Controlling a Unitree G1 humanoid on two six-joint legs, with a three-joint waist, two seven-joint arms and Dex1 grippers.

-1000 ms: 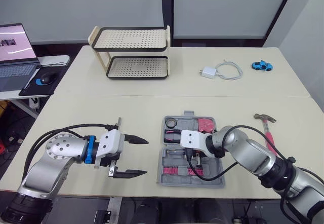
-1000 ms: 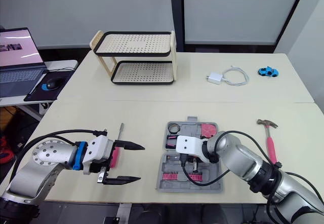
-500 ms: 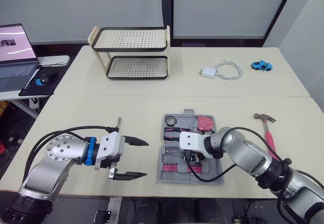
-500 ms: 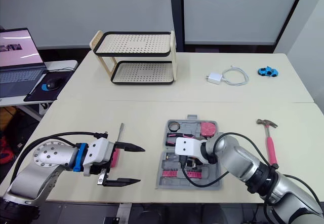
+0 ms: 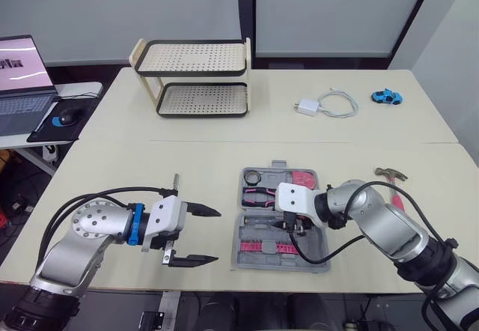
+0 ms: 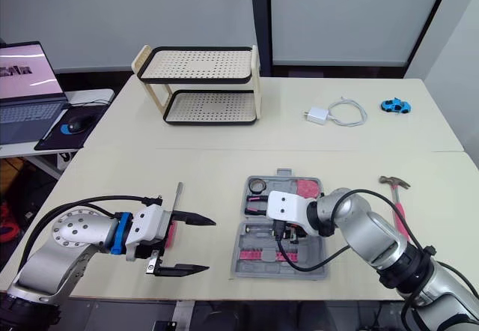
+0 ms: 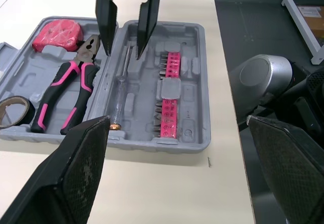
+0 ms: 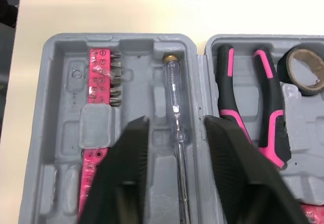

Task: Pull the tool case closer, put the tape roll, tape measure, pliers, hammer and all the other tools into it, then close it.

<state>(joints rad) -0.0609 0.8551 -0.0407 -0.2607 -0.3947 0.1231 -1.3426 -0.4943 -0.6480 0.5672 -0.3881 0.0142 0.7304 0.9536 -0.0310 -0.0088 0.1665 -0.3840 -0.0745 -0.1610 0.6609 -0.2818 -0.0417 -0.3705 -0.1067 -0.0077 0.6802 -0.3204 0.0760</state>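
Observation:
The grey tool case (image 5: pixel 323 250) lies open near the table's front edge. A tape roll (image 5: pixel 254 177), pink-handled pliers (image 5: pixel 261 195), a pink tape measure (image 5: pixel 303 179), a pink bit strip (image 7: pixel 168 100) and a clear tester screwdriver (image 8: pixel 174 107) lie in it. My right gripper (image 7: pixel 122 53) hovers open just above the tester screwdriver, which lies between its fingers (image 8: pixel 126 183). My left gripper (image 5: pixel 209 234) is open left of the case, holding nothing. A pink-handled screwdriver (image 6: pixel 171 232) lies on the table beside it. The hammer (image 5: pixel 391 175) lies right of the case, partly hidden by my right arm.
A two-tier perforated rack (image 5: pixel 198 76) stands at the back left. A white charger with cable (image 5: pixel 325 105) and a blue toy car (image 5: pixel 387 96) lie at the back right. A laptop (image 5: pixel 22 76) sits on a side table to the left.
My right gripper has risen slightly over the case. The left arm has barely moved.

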